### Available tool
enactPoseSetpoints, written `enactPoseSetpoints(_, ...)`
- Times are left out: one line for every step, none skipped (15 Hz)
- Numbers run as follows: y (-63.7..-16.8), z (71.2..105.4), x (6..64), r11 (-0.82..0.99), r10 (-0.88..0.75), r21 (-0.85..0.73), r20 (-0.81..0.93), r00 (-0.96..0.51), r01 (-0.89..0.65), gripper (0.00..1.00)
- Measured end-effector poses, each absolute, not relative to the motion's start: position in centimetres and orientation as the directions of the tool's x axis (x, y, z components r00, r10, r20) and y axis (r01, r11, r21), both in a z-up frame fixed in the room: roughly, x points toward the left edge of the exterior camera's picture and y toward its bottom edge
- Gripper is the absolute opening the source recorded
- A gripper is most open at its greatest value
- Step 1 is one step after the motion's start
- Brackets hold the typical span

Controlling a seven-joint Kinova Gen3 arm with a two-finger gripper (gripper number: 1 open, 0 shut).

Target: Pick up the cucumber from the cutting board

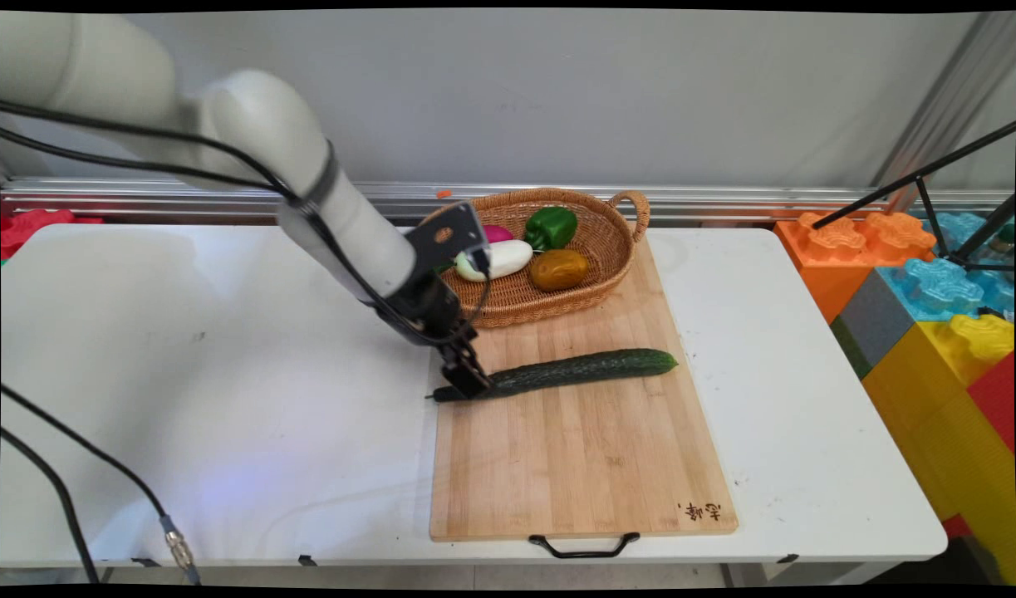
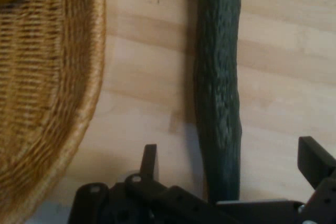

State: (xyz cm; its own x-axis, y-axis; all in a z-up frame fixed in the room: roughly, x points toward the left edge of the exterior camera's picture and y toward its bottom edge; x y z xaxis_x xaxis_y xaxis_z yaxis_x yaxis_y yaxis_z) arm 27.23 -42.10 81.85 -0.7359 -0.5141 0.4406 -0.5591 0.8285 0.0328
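Note:
A long dark green cucumber (image 1: 582, 370) lies across the middle of the wooden cutting board (image 1: 582, 465), its stem end at the board's left edge. My gripper (image 1: 468, 380) is down at that stem end. In the hand view the cucumber (image 2: 219, 77) runs up the picture between my two fingers. The gripper (image 2: 231, 156) is open, with board showing between the left fingertip (image 2: 150, 160) and the cucumber, and between the right fingertip (image 2: 313, 158) and it. Neither finger touches it.
A wicker basket (image 1: 607, 249) stands on the board's far end, close behind my hand, and holds a green pepper (image 1: 551, 227), a white radish (image 1: 495, 260), a brown potato (image 1: 559, 269) and something pink (image 1: 498, 233). Coloured foam blocks (image 1: 931, 307) stand off the table's right edge.

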Motion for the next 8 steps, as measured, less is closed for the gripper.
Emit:
enactPoseSetpoints(-42.3,81.0,26.5,0.827,-0.513,0.030,0.447,-0.733,-0.561,1.00)
enactPoseSetpoints(-42.6,80.3,25.8,0.826,-0.511,0.027,0.454,-0.730,-0.562,1.00)
enactPoseSetpoints(-42.8,79.7,25.3,0.826,-0.510,0.024,0.459,-0.727,-0.564,1.00)
enactPoseSetpoints(-43.0,79.1,24.8,0.825,-0.508,0.020,0.464,-0.726,-0.565,1.00)
enactPoseSetpoints(-43.1,78.5,24.3,0.824,-0.506,0.015,0.469,-0.724,-0.566,1.00)
enactPoseSetpoints(-43.3,78.1,23.9,0.824,-0.503,0.011,0.473,-0.723,-0.566,1.00)
enactPoseSetpoints(-43.4,77.6,23.5,0.825,-0.499,0.006,0.477,-0.723,-0.565,1.00)
enactPoseSetpoints(-43.5,77.4,23.3,0.826,-0.495,0.001,0.481,-0.724,-0.564,0.00)
